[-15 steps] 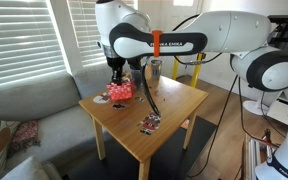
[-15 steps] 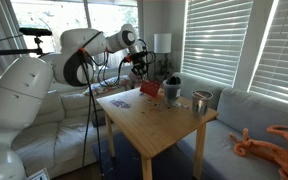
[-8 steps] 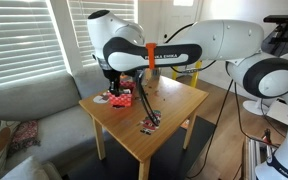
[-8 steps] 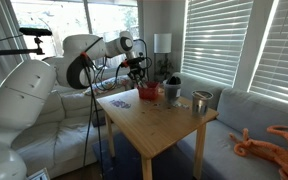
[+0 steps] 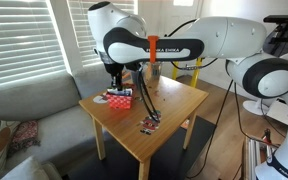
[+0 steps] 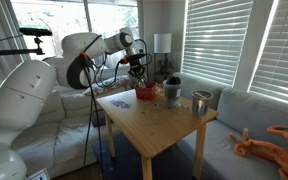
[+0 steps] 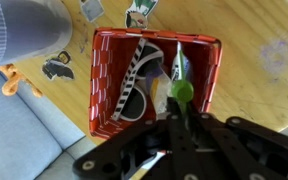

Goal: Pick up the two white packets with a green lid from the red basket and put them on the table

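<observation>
The red basket (image 7: 104, 80) fills the middle of the wrist view and stands at the far corner of the table (image 5: 174, 100) in both exterior views (image 5: 119, 98) (image 6: 146, 93). My gripper (image 7: 174, 115) hangs just above the basket's right half. Its jaws are shut on a white packet whose green lid (image 7: 182, 92) sticks out between the fingertips. A striped black-and-white item (image 7: 136, 75) lies in the basket. A second white packet lies between the striped item and the held packet. In the exterior views the gripper (image 5: 121, 84) (image 6: 139, 78) is directly over the basket.
A metal cup (image 7: 19, 30) (image 6: 201, 100) and a dark cup (image 6: 172, 88) stand near the basket. A flat dark multicoloured sticker (image 5: 149, 124) lies nearer the table's front. Small scraps (image 7: 56, 68) lie beside the basket. A grey sofa (image 5: 24, 110) borders the table.
The arm has moved a little sideways over the basket and the gripper has come down slightly. The basket looks a little shifted on the table.
</observation>
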Motion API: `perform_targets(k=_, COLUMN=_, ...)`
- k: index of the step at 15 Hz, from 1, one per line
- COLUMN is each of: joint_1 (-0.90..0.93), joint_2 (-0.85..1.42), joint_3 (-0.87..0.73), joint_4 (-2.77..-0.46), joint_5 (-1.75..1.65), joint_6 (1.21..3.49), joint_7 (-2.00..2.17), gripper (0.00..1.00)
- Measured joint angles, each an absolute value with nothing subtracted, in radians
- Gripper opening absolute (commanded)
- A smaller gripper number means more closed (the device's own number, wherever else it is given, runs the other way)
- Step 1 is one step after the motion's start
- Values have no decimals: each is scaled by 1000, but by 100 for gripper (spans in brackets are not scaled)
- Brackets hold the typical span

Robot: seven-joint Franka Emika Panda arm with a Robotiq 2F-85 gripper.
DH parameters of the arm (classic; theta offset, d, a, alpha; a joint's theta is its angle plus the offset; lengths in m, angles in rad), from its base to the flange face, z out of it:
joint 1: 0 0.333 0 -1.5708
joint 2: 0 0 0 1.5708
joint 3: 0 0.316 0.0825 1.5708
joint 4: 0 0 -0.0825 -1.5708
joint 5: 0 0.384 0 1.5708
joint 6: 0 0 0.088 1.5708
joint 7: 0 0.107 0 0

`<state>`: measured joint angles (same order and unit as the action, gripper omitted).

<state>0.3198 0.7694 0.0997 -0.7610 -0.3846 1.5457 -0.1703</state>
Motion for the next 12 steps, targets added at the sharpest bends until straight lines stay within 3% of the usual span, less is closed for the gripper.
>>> perform_targets(k=12, joint_1=222, joint_2=668, joint_3=102, joint_4=-666, joint_5=-344, joint_6=1483, joint_7=-313, gripper=1)
